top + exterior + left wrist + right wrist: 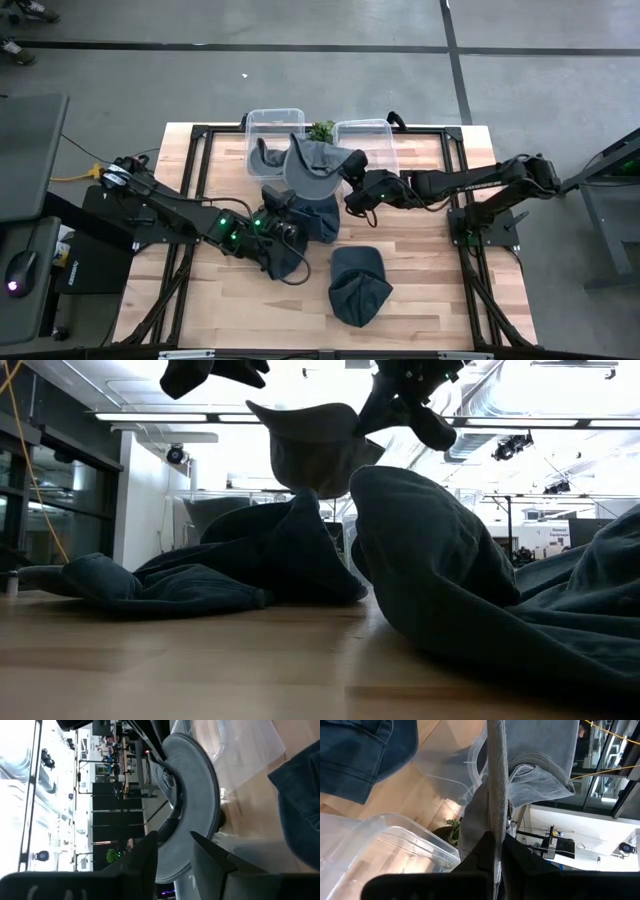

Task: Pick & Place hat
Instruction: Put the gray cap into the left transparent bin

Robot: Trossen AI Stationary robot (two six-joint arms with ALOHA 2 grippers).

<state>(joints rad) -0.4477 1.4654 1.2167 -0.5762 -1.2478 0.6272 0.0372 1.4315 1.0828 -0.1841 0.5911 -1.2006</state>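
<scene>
Your grey hat point(312, 166) hangs above the bench point(420, 270), just in front of the clear bins point(272, 125); the right hand point(352, 196) is clamped on its brim. Your left hand point(272, 200) sits just beside it with fingers point(145, 860) apart, over dark hats point(358, 285) on the bench.

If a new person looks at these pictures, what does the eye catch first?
A grey hat hangs in the air near the table's far edge, its brim pinched by the right gripper, beside two clear plastic bins. Beside it the left gripper hovers part open, above dark blue hats lying on the wooden table.
</scene>
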